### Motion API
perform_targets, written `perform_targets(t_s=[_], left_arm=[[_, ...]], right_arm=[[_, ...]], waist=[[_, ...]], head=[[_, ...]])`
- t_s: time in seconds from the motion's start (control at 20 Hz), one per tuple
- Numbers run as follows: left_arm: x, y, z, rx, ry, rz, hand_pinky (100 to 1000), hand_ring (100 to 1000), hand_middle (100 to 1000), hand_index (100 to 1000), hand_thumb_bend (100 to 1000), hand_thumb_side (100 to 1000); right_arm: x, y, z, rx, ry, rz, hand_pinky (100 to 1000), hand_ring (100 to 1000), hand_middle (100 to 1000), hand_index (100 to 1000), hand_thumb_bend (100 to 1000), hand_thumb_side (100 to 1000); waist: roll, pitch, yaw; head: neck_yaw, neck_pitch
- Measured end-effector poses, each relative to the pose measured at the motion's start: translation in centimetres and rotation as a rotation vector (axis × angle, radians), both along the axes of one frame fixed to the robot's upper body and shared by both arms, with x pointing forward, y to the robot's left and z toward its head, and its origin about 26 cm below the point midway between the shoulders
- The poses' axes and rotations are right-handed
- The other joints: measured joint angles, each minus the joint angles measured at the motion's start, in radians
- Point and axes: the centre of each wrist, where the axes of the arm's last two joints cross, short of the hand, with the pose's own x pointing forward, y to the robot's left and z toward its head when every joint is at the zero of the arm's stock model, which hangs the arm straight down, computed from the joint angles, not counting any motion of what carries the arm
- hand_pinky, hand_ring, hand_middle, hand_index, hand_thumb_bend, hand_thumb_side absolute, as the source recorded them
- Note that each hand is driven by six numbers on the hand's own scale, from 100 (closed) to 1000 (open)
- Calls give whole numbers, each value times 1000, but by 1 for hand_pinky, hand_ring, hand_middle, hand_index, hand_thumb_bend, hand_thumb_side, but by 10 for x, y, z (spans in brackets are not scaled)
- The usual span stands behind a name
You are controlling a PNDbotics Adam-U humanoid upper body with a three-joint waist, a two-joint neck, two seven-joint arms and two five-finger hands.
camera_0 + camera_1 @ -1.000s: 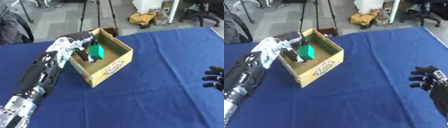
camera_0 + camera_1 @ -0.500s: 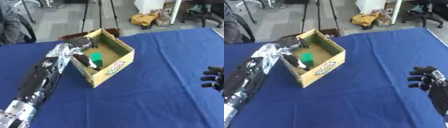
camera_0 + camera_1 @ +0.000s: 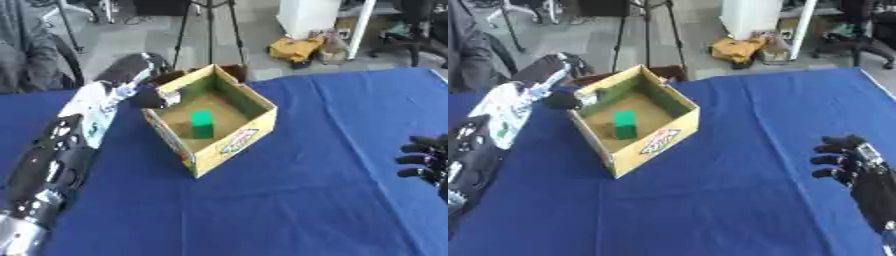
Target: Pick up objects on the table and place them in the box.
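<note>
My right hand (image 3: pixel 859 167) idles at the counter's (image 3: pixel 306 200) right edge, fingers loosely curled and holding nothing. The box (image 3: pixel 213 120) sits toward the far left of the counter, with the green block (image 3: pixel 202 123) upright on its floor. My left hand (image 3: pixel 144 75) is at the box's far left rim; its fingers are clear of the block, and I can't tell how far they're spread.

– What colours are near the left hand (image 3: pixel 150 95)?
– The hand is black. Just beside it the box (image 3: pixel 229 145) is yellow-brown, with a printed label on its side. Inside is a green block (image 3: pixel 202 123).
– And under them?
– A blue tablecloth (image 3: pixel 297 200). The right hand (image 3: pixel 852 162) is black too.
</note>
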Motion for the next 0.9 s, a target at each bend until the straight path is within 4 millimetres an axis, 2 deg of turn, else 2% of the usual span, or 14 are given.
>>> perform_targets(t_s=[0.15, 0.35, 0.7, 0.9], left_arm=[[-25, 20, -4, -49, 40, -26, 697, 612, 609, 760, 232, 907], [-51, 35, -21, -215, 95, -37, 677, 591, 591, 748, 109, 956], [-74, 43, -61, -480, 175, -47, 670, 588, 592, 750, 100, 1000], [-79, 44, -71, -546, 190, -39, 670, 588, 592, 750, 100, 1000]], right_arm=[[-1, -1, -1, 2, 2, -7, 610, 691, 687, 818, 100, 907], [-2, -3, -1, 5, 0, -19, 610, 691, 687, 818, 100, 907], [-2, -4, -1, 7, -2, -27, 610, 691, 687, 818, 100, 907], [-2, -4, -1, 8, -4, -29, 610, 691, 687, 818, 100, 907]], waist=[[0, 0, 12], [-2, 0, 24], [-14, 4, 38], [-14, 8, 41]], head=[[-12, 7], [-21, 12], [-29, 20], [-29, 20]])
